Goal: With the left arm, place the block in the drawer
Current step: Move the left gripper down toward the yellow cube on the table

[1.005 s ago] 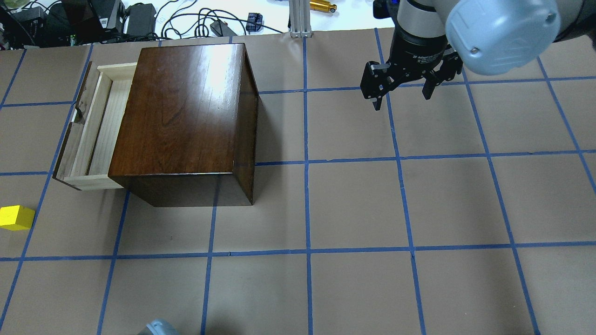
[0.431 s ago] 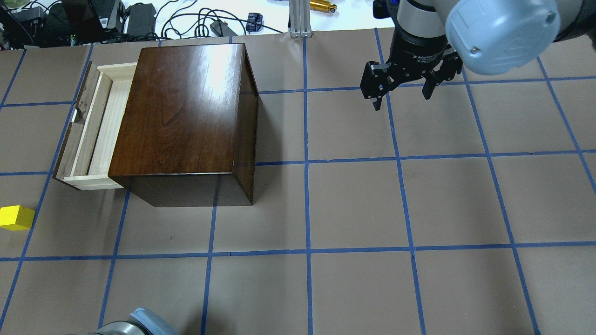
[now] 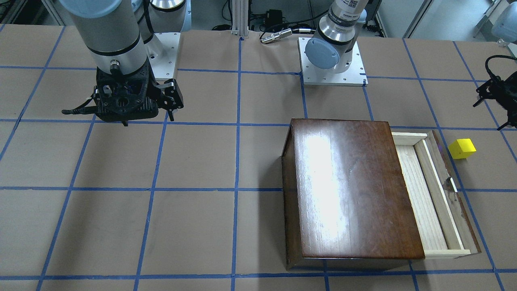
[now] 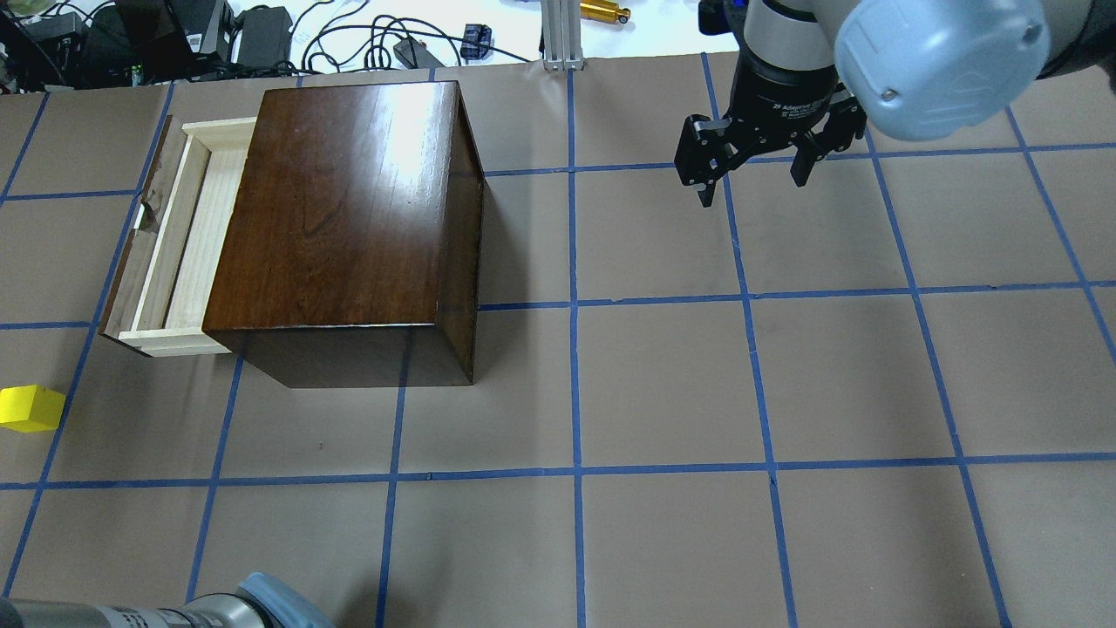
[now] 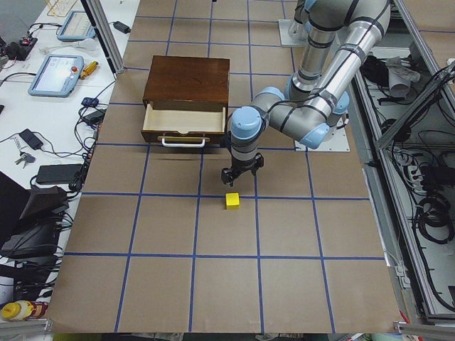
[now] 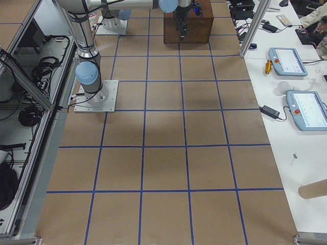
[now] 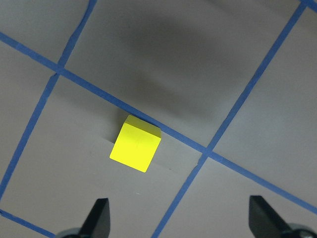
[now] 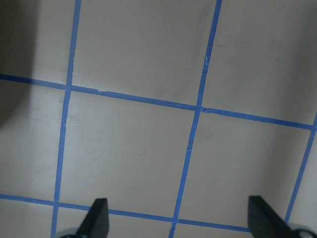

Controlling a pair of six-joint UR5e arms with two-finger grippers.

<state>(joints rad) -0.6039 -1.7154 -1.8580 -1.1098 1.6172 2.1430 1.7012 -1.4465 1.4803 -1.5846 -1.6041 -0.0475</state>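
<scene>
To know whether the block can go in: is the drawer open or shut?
Open. The drawer sticks out of the cabinet, and its pale wooden floor shows, bare.

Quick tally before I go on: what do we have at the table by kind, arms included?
Yellow block: 1
Wooden cabinet: 1
Drawer, pulled open: 1
Robot arms: 2 (left arm, right arm)
Total: 5

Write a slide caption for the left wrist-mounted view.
Left gripper, jaws open, hovers above the yellow block lying beside a blue tape line on the brown table.
</scene>
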